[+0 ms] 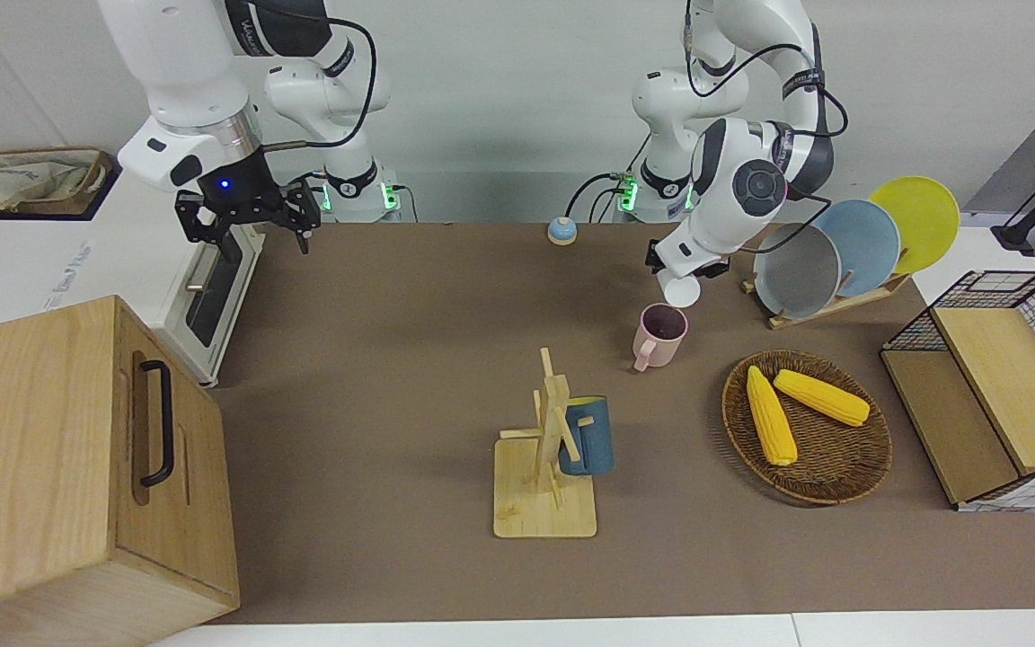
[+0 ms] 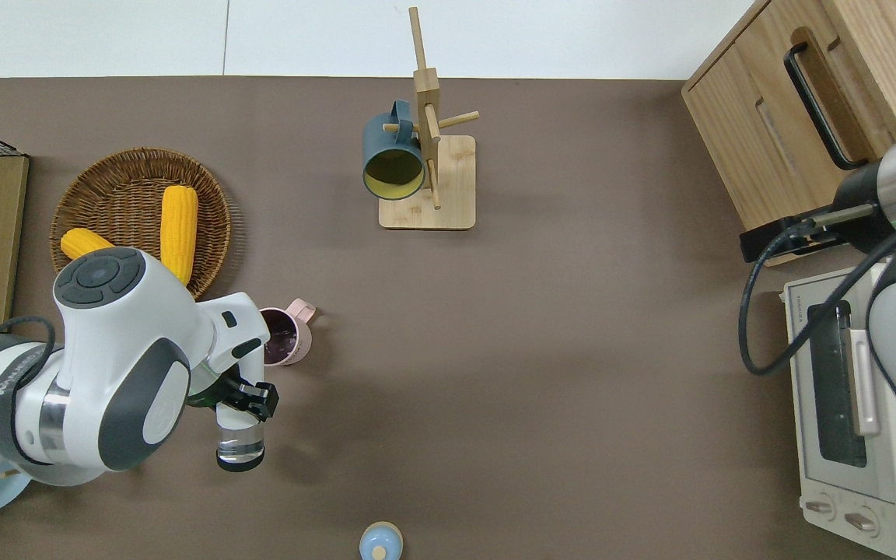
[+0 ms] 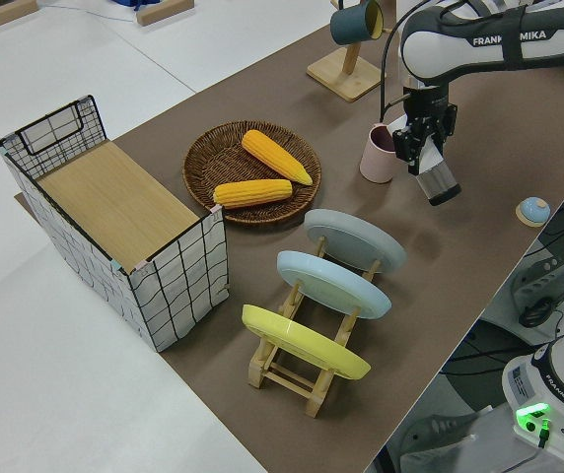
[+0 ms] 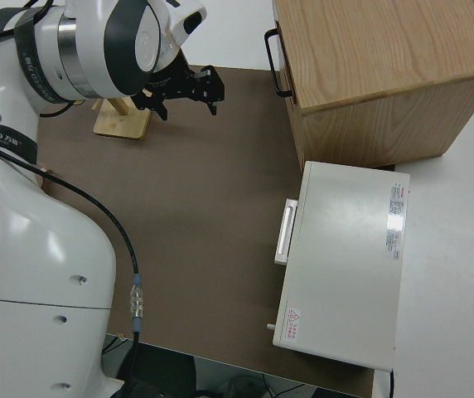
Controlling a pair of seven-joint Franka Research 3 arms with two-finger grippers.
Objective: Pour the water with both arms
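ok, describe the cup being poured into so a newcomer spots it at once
Start at the wicker basket holding two corn cobs, toward the left arm's end of the table. Beside it, slightly nearer the robots, stands a pink mug, next to the white and grey container tilted in the left gripper. It stands on the mat; the blue mug hangs on a wooden rack.

Three plates (image 1: 850, 250), two corncobs (image 1: 796, 409), two mugs (image 1: 659, 335)

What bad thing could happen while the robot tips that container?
The left pincer holds a white and grey container tilted nearly flat, and its mouth seems to sit beside the pink mug, not over it. Water might spill onto the brown mat. The container might also bump the mug and tip it.
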